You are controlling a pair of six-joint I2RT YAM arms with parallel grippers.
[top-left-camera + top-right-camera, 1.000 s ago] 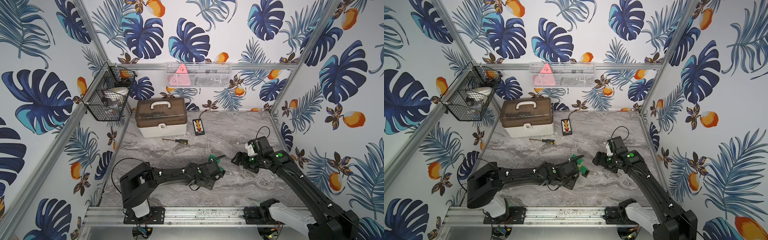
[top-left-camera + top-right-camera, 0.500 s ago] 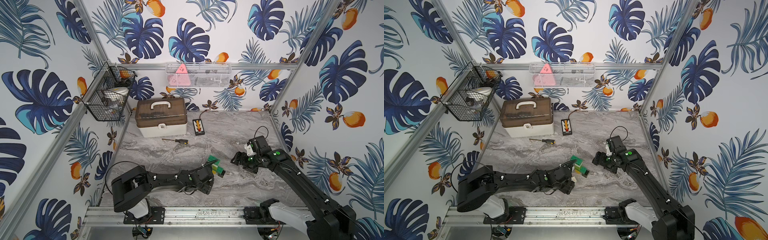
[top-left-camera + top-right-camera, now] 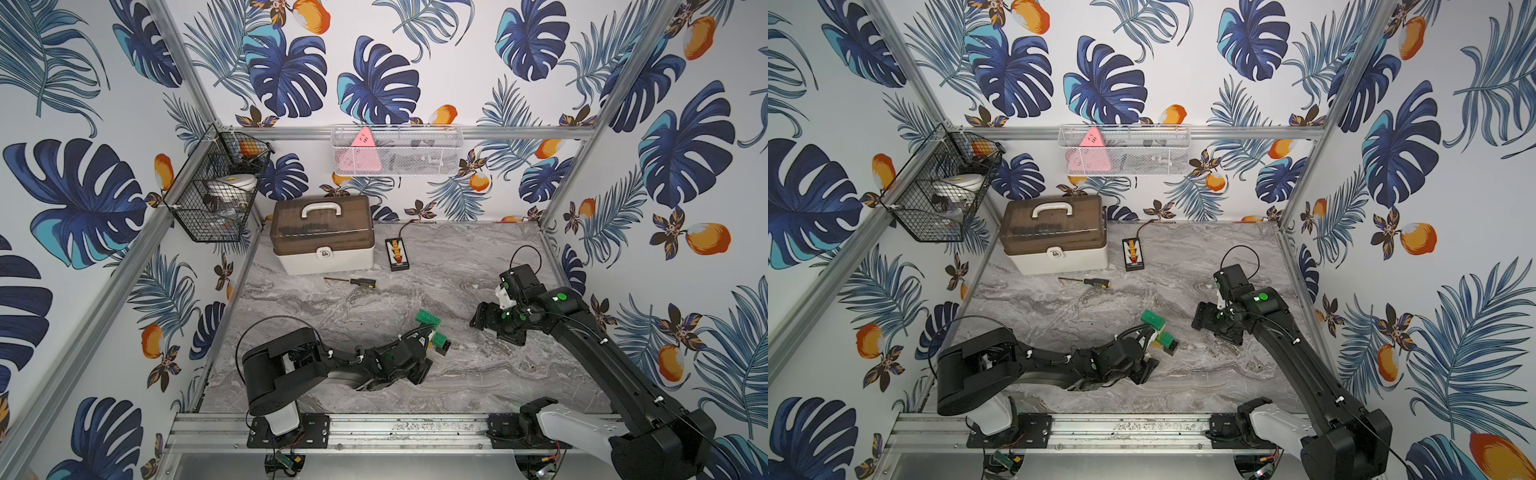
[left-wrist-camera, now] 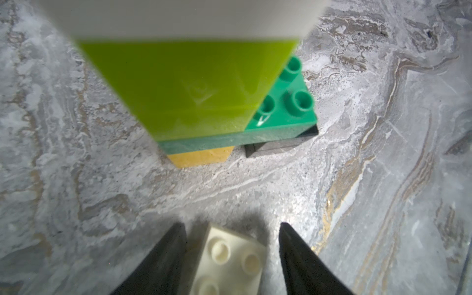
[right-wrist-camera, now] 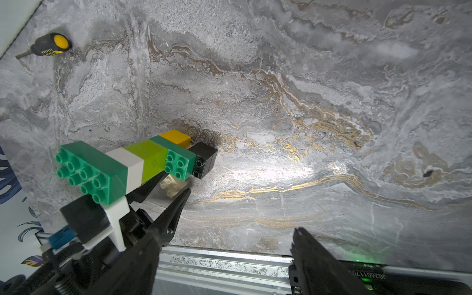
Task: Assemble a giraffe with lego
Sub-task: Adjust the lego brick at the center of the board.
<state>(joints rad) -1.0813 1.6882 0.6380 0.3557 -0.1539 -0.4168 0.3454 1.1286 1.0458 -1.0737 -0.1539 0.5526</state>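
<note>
Grey marble table (image 3: 519, 374) fills the lower middle of both top views, and the giraffe (image 3: 433, 331) stands upright near its centre. It has black and yellow legs on the marble, a green body, a lime and white neck, and a long green head brick on top.

One loose white brick (image 4: 231, 258) lies on the table just beside the legs, at the bottom centre of the left wrist view, turned askew to the fingers. The left gripper (image 4: 229, 224) is down over it, jaws partly open and straddling it. A gap shows on at least one side, so nothing is clamped yet. The right gripper (image 5: 233, 231) hovers at the right of the top views, apart from the giraffe, jaws wide and empty.

The step in hand looks like picking up the white brick, probably to go on the head. To do it well, the wrist should turn until the pads meet two flat sides squarely, not corners, and the grip should leave the underside free for pressing on. The lift should go straight up, since the giraffe stands just beside the gripper and a sideways nudge could topple it. For the press, the right gripper could brace the neck.

A screwdriver (image 3: 361, 283) and a case (image 3: 324, 237) lie toward the upper left, well apart from the work.
</note>
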